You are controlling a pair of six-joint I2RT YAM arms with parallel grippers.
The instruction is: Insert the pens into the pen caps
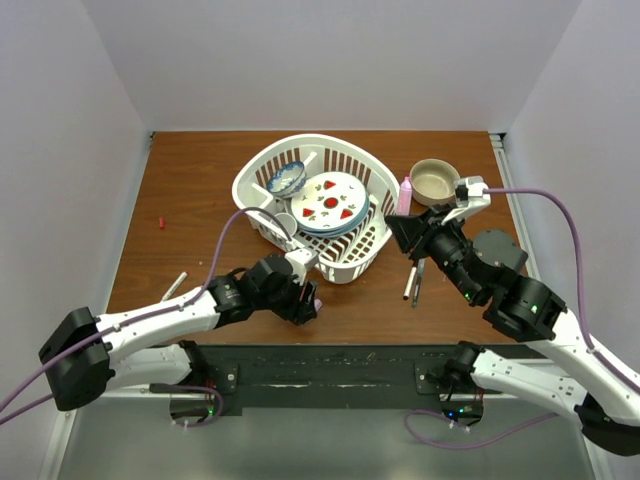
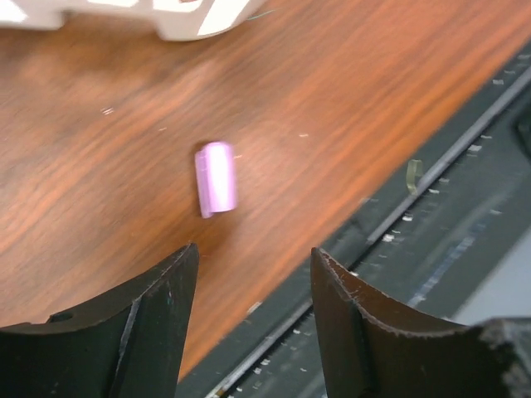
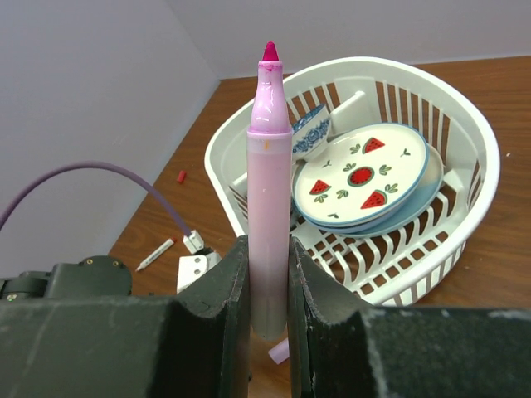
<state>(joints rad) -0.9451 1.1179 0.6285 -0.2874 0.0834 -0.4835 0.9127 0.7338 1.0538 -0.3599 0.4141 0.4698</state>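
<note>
1. Nearest the arms, the left gripper [image 2: 253, 278] hangs over the bench top, just inside the front edge. Its jaws stand apart with nothing between them.
2. The lilac cap [image 2: 216, 178] lies on its side on the bench, just past the fingertips toward 12 o'clock in the left wrist view, untouched. It looks light, hard and smooth. Being round, it will probably roll or squirt out if pinched off-centre. The safest hold is across the middle of its body, leaving the mouth free. Which end is the open one cannot be told here.
3. The right gripper [image 3: 270, 249] is clamped on the lilac-pink pen [image 3: 270, 149]. It grips the lower barrel, and the uncapped tip points to 12 o'clock in the right wrist view.
4. That pen looks stiff, light and glossy. With the hold so low, the long free end may tilt or slide in the jaws when it is pressed into a cap.
5. From above, the held pen sits at 3 o'clock of the white basket [image 1: 262, 168], just beside its rim.
6. Two more pens [image 1: 409, 283] lie on the bench at 5 o'clock of the basket, close together.
7. A white pen [image 1: 175, 285] lies at 8 o'clock, well apart from them.
8. Farthest, a red cap [image 1: 161, 222] sits at 9 o'clock, near the left wall.
</note>
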